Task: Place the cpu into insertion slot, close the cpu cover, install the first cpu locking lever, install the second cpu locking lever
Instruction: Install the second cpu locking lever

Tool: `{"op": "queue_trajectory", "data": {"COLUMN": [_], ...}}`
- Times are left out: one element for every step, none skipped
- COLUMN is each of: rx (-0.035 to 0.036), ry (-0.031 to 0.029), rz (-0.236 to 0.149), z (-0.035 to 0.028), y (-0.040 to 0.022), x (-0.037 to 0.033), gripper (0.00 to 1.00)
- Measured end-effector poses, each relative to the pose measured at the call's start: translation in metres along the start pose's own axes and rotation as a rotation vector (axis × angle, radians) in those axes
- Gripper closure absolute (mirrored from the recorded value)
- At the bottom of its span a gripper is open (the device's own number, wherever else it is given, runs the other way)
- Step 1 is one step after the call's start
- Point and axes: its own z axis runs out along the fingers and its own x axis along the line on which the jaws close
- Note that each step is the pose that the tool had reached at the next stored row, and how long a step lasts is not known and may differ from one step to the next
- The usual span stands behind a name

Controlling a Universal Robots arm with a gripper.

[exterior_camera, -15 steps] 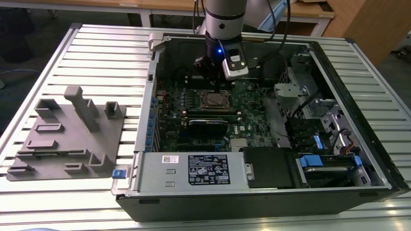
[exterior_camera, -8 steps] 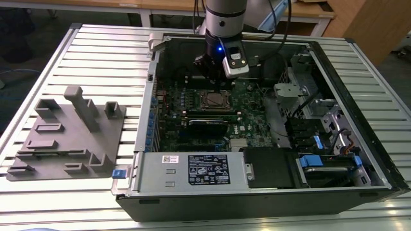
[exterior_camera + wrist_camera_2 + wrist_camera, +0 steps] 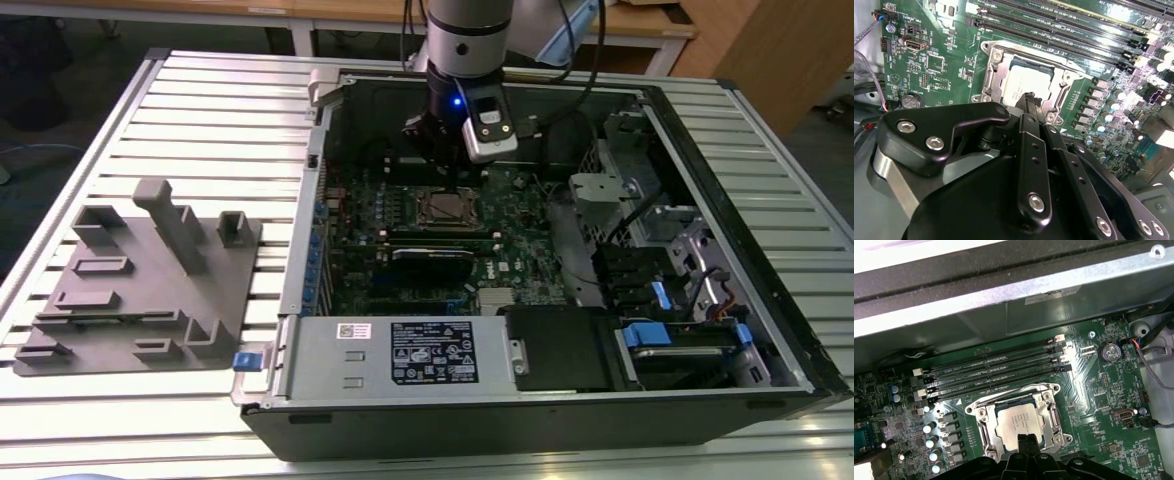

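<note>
Black gripper [image 3: 1024, 440], fingertips pressed together, hovers over the dull-silver square cpu [image 3: 1021, 424], seated under the shiny cpu cover [image 3: 1051, 412] frame.

The cpu [image 3: 1019, 426] has a dull silver-grey top, framed by the shiny silver cpu cover [image 3: 1050, 407] on a green circuit board [image 3: 1094, 390] crossed by long black slots [image 3: 999, 371]. The gripper [image 3: 1029, 107] is glossy black with silver screw heads, and in the exterior view the arm [image 3: 467, 40] looks pale grey with a small blue light. The grey ribbed table [image 3: 200, 110] carries a matte grey fixture [image 3: 147, 280], and the computer case [image 3: 534, 420] appears black, perhaps very dark grey, with blue clips.
</note>
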Motion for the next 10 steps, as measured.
{"op": "queue_trajectory", "data": {"rx": [0.0011,0.0023,0.003,0.0038,0.0046,0.0048,0.005,0.0051,0.0052,0.0052], "ry": [-0.0003,-0.0004,-0.0006,-0.001,-0.0011,-0.0012,-0.0012,-0.0013,-0.0013,-0.0013], "rz": [0.0,0.0,0.0,0.0,0.0,0.0,-0.001,-0.001,-0.001,-0.001], "z": [0.0,-0.0001,-0.0001,0.0,-0.0001,-0.0001,-0.0001,-0.0001,-0.0001,-0.0001], "y": [-0.0003,-0.0008,-0.0011,-0.0014,-0.0015,-0.0015,-0.0016,-0.0016,-0.0015,-0.0015], "x": [-0.0001,-0.0002,-0.0003,-0.0004,-0.0004,-0.0004,-0.0004,-0.0005,-0.0005,-0.0004], "gripper": [0.89,0.89,0.89,0.89,0.89,0.89,0.89,0.89,0.89,0.89]}}
